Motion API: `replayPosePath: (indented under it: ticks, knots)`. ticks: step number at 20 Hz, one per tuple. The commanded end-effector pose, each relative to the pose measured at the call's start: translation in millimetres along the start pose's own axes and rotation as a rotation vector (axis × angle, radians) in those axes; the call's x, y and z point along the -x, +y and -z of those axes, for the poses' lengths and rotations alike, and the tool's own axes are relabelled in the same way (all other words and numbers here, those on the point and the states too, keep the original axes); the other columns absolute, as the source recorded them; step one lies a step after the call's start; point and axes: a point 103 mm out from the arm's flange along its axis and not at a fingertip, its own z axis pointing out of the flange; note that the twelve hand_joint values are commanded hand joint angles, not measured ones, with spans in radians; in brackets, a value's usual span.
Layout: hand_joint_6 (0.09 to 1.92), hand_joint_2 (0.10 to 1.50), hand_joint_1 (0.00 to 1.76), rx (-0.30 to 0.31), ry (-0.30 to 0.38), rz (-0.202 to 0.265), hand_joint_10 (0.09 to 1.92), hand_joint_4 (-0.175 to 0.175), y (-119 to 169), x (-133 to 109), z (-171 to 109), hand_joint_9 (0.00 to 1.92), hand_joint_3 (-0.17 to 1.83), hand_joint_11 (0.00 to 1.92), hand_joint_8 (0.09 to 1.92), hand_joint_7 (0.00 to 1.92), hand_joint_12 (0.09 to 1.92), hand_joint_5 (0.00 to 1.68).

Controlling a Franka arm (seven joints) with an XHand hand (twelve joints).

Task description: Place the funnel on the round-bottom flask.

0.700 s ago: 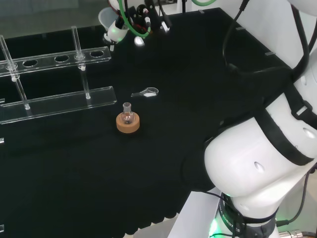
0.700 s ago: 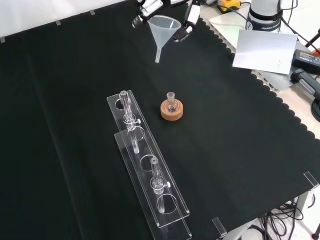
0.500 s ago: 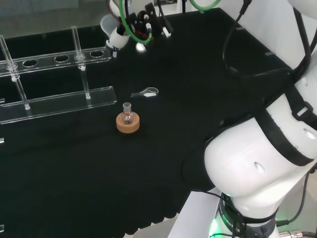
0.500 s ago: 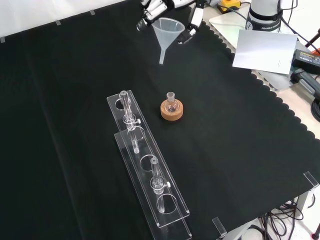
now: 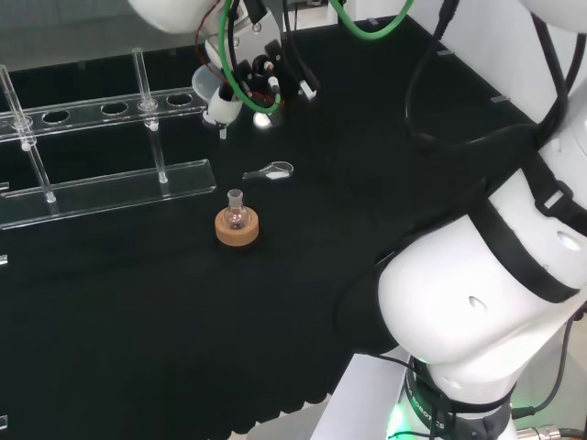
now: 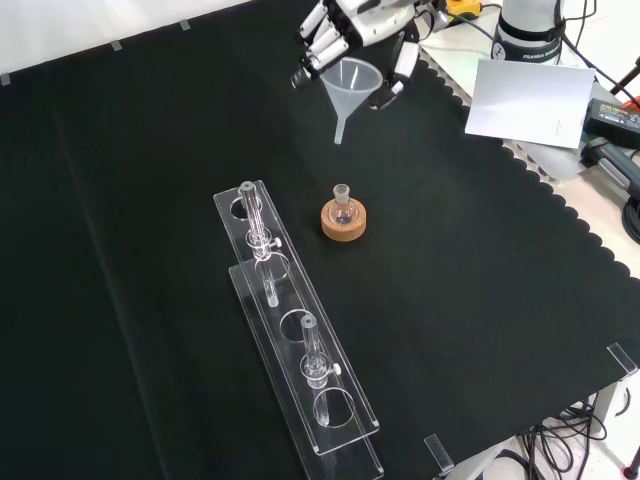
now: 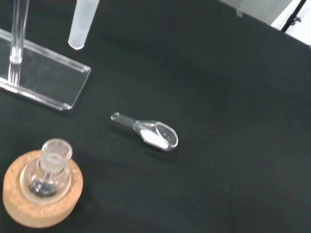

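A translucent white funnel [image 6: 350,88] hangs in the air with my hand [image 6: 362,30] shut on its rim, spout pointing down. In the head view the funnel [image 5: 214,101] is above the rack's right end, far behind the flask. The small round-bottom flask [image 6: 343,208] stands upright in a cork ring [image 6: 344,221] in the middle of the cloth, neck open; it shows again as the flask [image 5: 237,213] in the head view. In the wrist view the funnel's spout [image 7: 81,24] is close, and the flask [image 7: 49,171] on its cork ring [image 7: 29,208] lies below.
A clear plastic test tube rack [image 6: 290,330] with clear tubes stands to the left of the flask in the front view. A small clear scoop [image 5: 271,170] holding white powder [image 7: 156,138] lies on the cloth between flask and hand. White paper [image 6: 522,100] lies beyond the cloth's edge.
My hand has carried the funnel lower and closer to the flask: rightward and downward in the front view, nearer and to the right in the head view.
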Motion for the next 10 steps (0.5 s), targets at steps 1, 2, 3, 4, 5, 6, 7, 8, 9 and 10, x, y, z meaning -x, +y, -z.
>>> replayPosePath:
  ticks: [1, 2, 3, 4, 5, 6, 7, 8, 9, 10]
  knots:
    - [0.09, 0.86, 0.66, -0.03, -0.043, 0.016, 0.72, -0.076, 3.4, -16.7, -19.6, 1.05, 0.53, 0.75, 0.92, 0.69, 1.17, 0.49]
    - [0.09, 0.86, 0.66, -0.032, -0.047, 0.015, 0.72, -0.074, 4.7, -18.6, -22.8, 1.05, 0.53, 0.75, 0.92, 0.69, 1.17, 0.49]
    - [0.09, 0.86, 0.66, -0.039, -0.049, 0.014, 0.72, -0.073, 6.1, -19.8, -26.4, 1.05, 0.53, 0.75, 0.92, 0.69, 1.17, 0.49]
    - [0.09, 0.86, 0.66, -0.046, -0.052, 0.011, 0.72, -0.072, 7.9, -20.8, -30.0, 1.05, 0.53, 0.75, 0.92, 0.69, 1.17, 0.49]
    - [0.09, 0.86, 0.67, -0.051, -0.052, 0.011, 0.72, -0.072, 9.2, -21.3, -32.5, 1.05, 0.53, 0.75, 0.92, 0.69, 1.17, 0.49]
    - [0.09, 0.86, 0.67, -0.055, -0.05, 0.011, 0.72, -0.071, 10.8, -21.8, -34.8, 1.05, 0.53, 0.75, 0.92, 0.69, 1.17, 0.49]
    - [0.09, 0.85, 0.67, -0.059, -0.05, 0.01, 0.72, -0.071, 12.1, -21.9, -37.1, 1.05, 0.53, 0.75, 0.92, 0.69, 1.17, 0.49]
    - [0.09, 0.85, 0.67, -0.062, -0.051, 0.008, 0.72, -0.071, 13.4, -22.4, -38.9, 1.05, 0.53, 0.75, 0.92, 0.69, 1.17, 0.48]
    - [0.09, 0.85, 0.67, -0.059, -0.046, 0.017, 0.72, -0.07, 14.3, -22.8, -40.5, 1.05, 0.53, 0.76, 0.92, 0.69, 1.17, 0.48]
    - [0.09, 0.85, 0.67, -0.066, -0.044, 0.019, 0.72, -0.07, 15.6, -23.6, -42.7, 1.05, 0.53, 0.76, 0.92, 0.69, 1.17, 0.48]
